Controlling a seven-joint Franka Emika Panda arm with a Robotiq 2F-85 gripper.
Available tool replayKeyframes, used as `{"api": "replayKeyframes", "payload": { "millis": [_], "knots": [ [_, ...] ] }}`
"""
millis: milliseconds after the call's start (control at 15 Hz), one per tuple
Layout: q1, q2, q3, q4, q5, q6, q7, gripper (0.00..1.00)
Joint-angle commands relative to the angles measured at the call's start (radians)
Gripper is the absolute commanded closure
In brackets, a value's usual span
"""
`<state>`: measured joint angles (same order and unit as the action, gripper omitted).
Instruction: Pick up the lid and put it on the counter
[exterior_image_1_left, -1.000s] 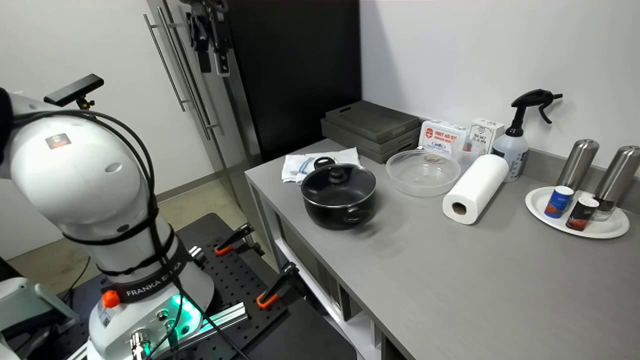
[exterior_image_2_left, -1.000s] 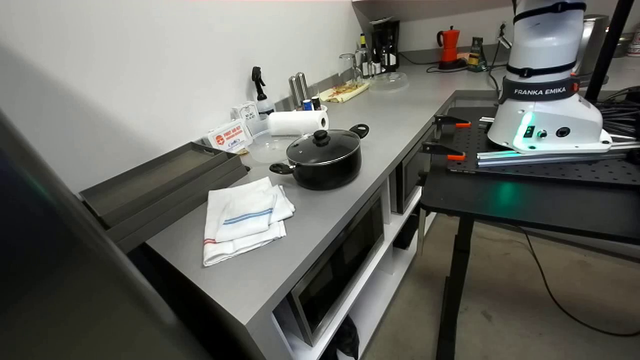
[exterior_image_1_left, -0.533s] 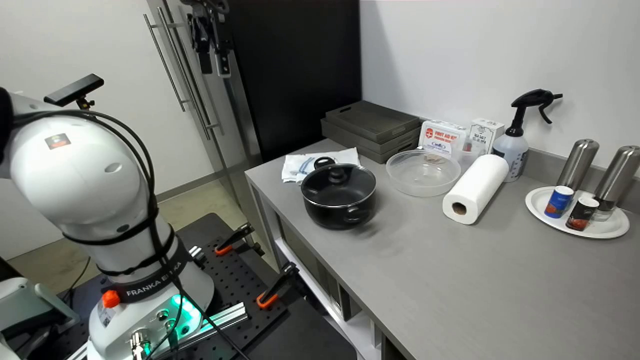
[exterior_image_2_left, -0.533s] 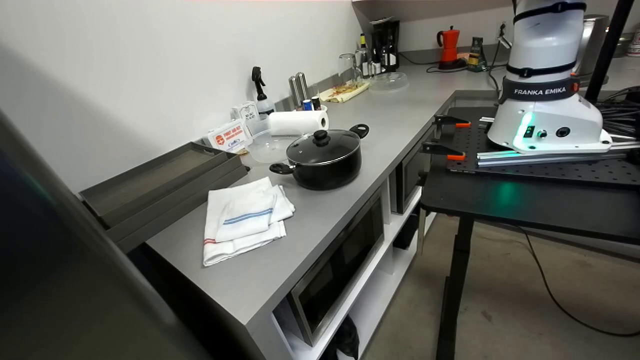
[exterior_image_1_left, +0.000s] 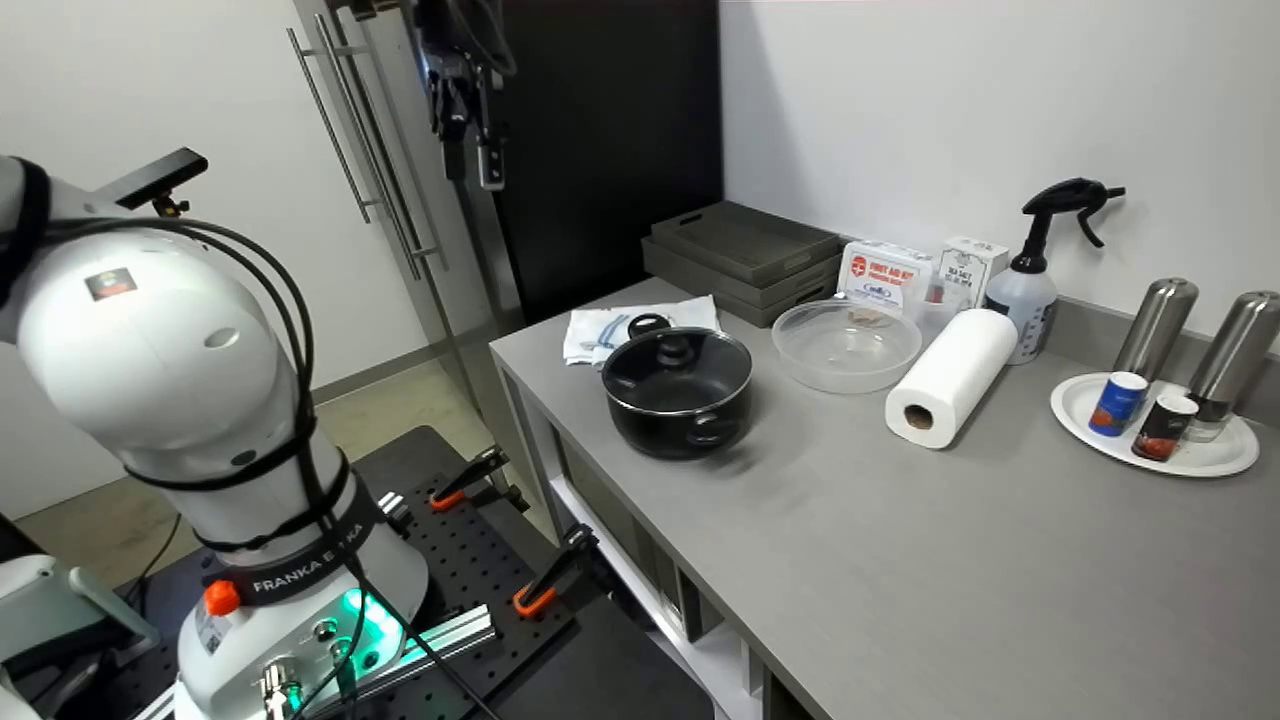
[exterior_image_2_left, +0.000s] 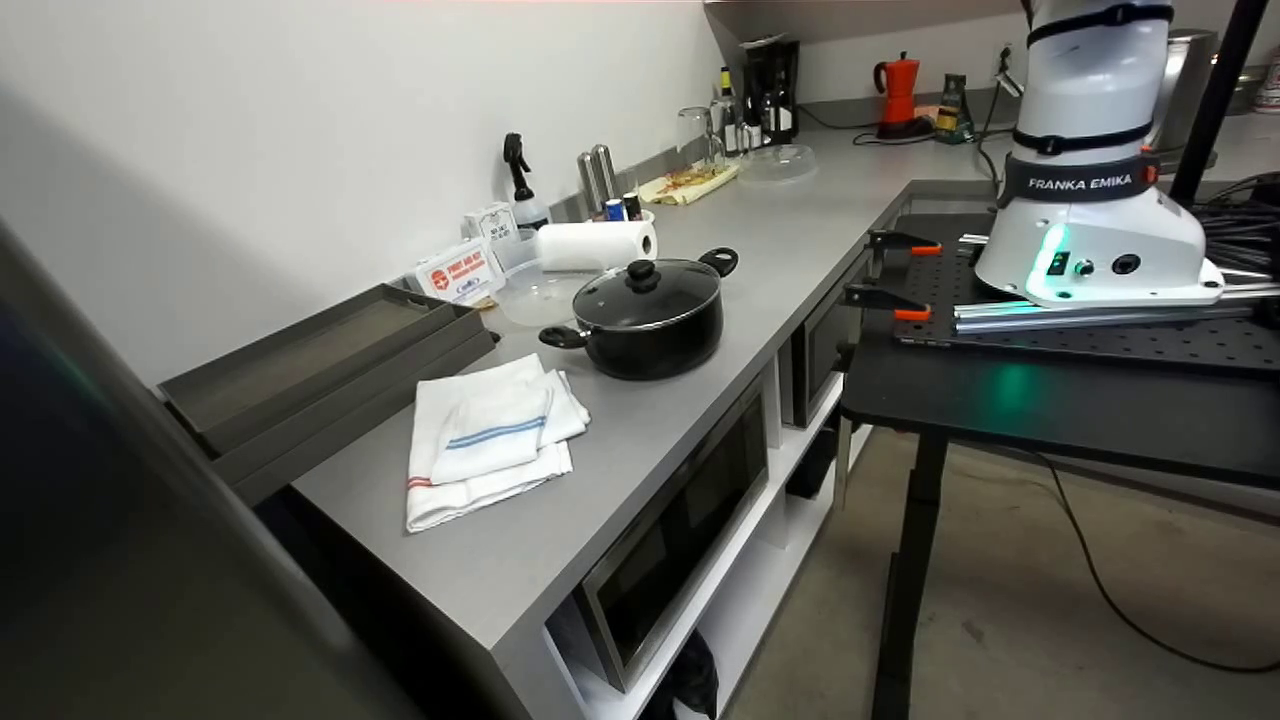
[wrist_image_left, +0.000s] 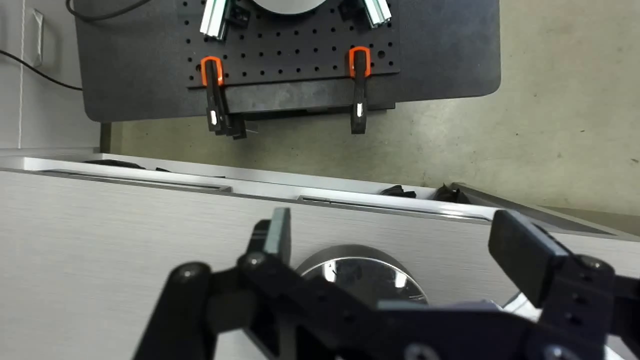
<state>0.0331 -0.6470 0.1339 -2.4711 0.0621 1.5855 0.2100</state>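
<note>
While your gripper (wrist_image_left: 393, 241) hangs high with its 2 fingers (wrist_image_left: 521, 252) spread wide, you see the glass lid (exterior_image_2_left: 640, 302) resting on the black pot (exterior_image_2_left: 655, 350), which stands on the counter (exterior_image_1_left: 900, 560) near the towel (exterior_image_2_left: 492, 440).

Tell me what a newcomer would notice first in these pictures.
Probably the white robot arm, its base glowing green over the black table. Next, the black pot on the grey counter, with the glass lid on top. Then the open gripper, large and dark across the wrist view's lower half.
</note>
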Motion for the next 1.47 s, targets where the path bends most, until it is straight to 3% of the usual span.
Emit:
{"api": "replayKeyframes", "payload": {
  "millis": [0,933,1400],
  "knots": [
    [-0.001,0.123,0.01,0.056,-0.028,0.053,0.001,0.0],
    [0.014,0.577,-0.005,0.227,-0.095,0.434,-0.006,0.0],
    [0.018,0.745,-0.037,0.305,-0.143,0.55,0.001,0.0]
  ]
}}
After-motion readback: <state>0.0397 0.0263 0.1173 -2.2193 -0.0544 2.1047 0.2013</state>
